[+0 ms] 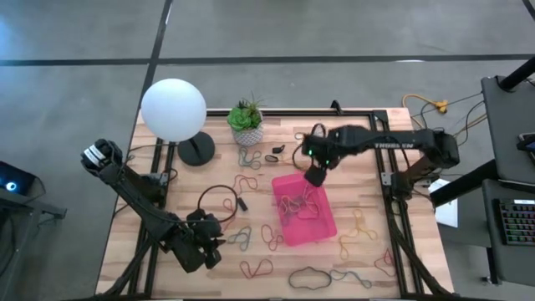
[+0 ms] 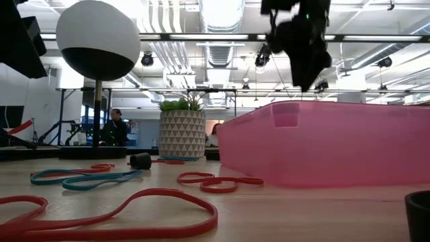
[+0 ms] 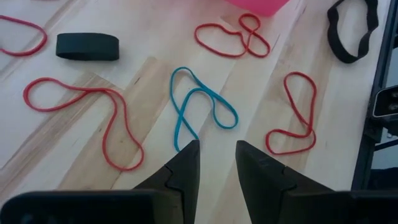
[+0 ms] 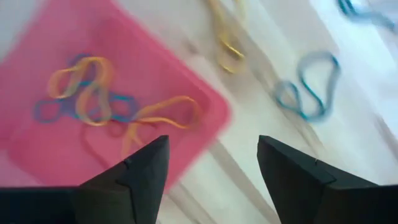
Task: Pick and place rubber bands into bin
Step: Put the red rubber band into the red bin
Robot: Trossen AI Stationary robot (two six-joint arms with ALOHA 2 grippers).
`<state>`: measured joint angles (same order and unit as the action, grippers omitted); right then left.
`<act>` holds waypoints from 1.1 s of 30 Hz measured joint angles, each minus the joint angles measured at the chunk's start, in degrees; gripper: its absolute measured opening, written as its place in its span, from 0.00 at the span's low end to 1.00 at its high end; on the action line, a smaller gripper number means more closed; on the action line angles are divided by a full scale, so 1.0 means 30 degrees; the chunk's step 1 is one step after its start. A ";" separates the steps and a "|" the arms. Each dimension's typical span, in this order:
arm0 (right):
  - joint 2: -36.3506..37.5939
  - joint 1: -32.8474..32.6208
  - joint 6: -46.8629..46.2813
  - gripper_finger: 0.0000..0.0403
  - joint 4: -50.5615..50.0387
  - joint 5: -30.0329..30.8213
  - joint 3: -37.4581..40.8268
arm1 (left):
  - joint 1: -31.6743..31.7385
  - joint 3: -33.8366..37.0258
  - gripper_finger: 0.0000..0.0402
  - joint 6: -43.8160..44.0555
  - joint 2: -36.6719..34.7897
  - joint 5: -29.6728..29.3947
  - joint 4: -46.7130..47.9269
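Several rubber bands (image 4: 93, 99) lie in bin (image 1: 322, 230); more lie scattered on counter (image 1: 418, 251). We note right gripper (image 4: 211, 165) above bin, partly open, empty. Left gripper (image 3: 216, 163) narrowly parted, empty. Risk: floppy loops slipping from a pinch.

Wooden table (image 1: 351, 159) carrying pink bin (image 1: 322, 227), scattered rubber bands (image 1: 256, 268), potted plant (image 1: 247, 122), globe lamp (image 1: 174, 109).

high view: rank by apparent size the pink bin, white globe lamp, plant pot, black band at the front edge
1. Pink bin: largest.
2. White globe lamp: somewhat smaller, though it stands taller and nearer the camera, which may inflate it.
3. Plant pot and black band: alike, not ranked.
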<state>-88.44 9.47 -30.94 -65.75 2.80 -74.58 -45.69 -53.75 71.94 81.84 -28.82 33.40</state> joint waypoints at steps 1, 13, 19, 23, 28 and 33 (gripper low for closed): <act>0.0000 0.0554 -0.0020 0.57 -0.0118 -0.0220 0.0120 | 0.0009 0.0053 0.22 0.0240 0.0000 -0.0016 -0.0009; 0.0073 0.1816 0.2452 0.56 -0.0183 -0.0398 0.0289 | 0.1419 0.0255 0.22 -0.0090 -0.0430 0.0684 0.1794; 0.0080 0.1991 0.4796 0.56 -0.0511 0.0075 0.0289 | 0.3475 0.0267 0.22 -0.5670 -0.0549 0.1135 0.1435; 0.0087 0.1976 0.6143 0.56 -0.0527 0.0069 0.0289 | 0.4745 0.0297 0.22 -1.1044 -0.0437 0.1439 0.1549; 0.0087 0.1976 0.7357 0.56 -0.0528 0.0075 0.0289 | 0.6574 0.0553 0.22 -1.5554 -0.0305 0.4679 0.1549; 0.0089 0.1976 0.7603 0.56 -0.0630 0.0075 0.0289 | 0.7827 0.0654 0.22 -1.9716 0.0310 0.6567 0.1291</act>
<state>-88.18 15.40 -8.14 -67.64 3.03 -73.71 -22.21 -51.79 12.79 82.77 -9.12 37.28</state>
